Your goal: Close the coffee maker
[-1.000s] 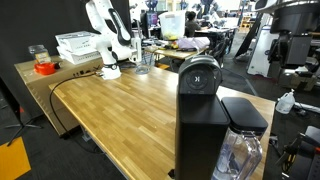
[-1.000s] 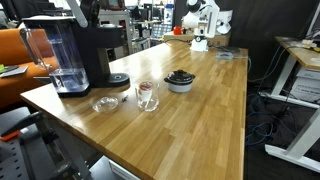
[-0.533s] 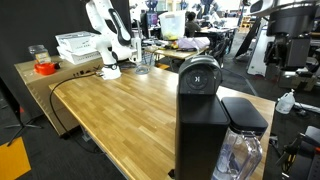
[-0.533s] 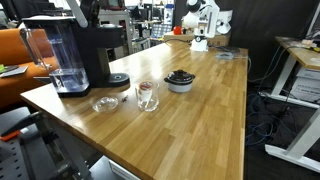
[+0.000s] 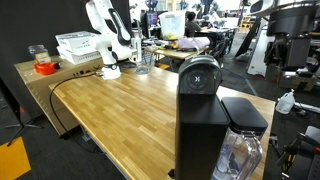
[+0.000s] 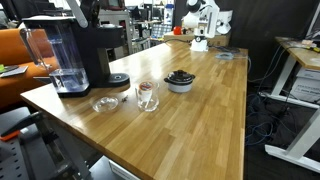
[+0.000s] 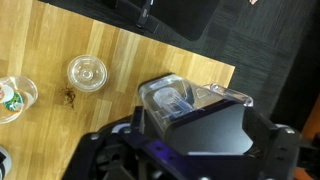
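Note:
The black coffee maker (image 5: 200, 115) stands at one end of the wooden table (image 5: 120, 110), with a clear water tank (image 5: 240, 155) at its side. It also shows in an exterior view (image 6: 95, 50). In the wrist view I look straight down on its dark top (image 7: 205, 125) and the clear tank. My gripper (image 7: 190, 168) hovers off to the side of the machine, its dark fingers spread wide at the left (image 7: 100, 150) and right (image 7: 283, 148), holding nothing. The gripper shows at the upper right of the first exterior view.
A glass cup (image 6: 147, 95), a clear round lid (image 6: 104, 103) and a grey bowl (image 6: 180, 80) sit on the table near the machine. A white robot arm (image 5: 105, 40) stands at the far end. The table edge (image 7: 225, 75) runs close behind the machine.

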Robot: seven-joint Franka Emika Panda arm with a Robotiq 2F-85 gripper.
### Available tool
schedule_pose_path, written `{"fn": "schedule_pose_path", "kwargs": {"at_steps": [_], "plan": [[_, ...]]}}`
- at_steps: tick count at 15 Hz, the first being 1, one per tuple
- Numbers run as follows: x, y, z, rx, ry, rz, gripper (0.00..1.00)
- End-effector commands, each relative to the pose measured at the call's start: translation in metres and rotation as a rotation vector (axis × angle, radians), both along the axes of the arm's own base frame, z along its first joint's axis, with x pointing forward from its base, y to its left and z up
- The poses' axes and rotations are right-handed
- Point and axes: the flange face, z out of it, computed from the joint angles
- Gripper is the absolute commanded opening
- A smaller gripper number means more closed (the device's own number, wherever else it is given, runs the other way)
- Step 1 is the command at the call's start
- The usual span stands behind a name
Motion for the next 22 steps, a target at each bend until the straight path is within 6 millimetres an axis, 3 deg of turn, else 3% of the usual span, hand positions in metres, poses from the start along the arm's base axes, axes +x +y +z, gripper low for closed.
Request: {"fn": "schedule_pose_path", "kwargs": {"at_steps": [1,6,11,22], "plan": [[0.011,-0.003,-0.003,0.078,0.017,0.016,1.0],[0.046,-0.006,-0.01,0.084,-0.014,0.045,1.0],[0.079,0.014,0.002,0.1,-0.077,0.106,1.0],[0.078,0.02,0.007,0.093,-0.089,0.103,1.0]]}}
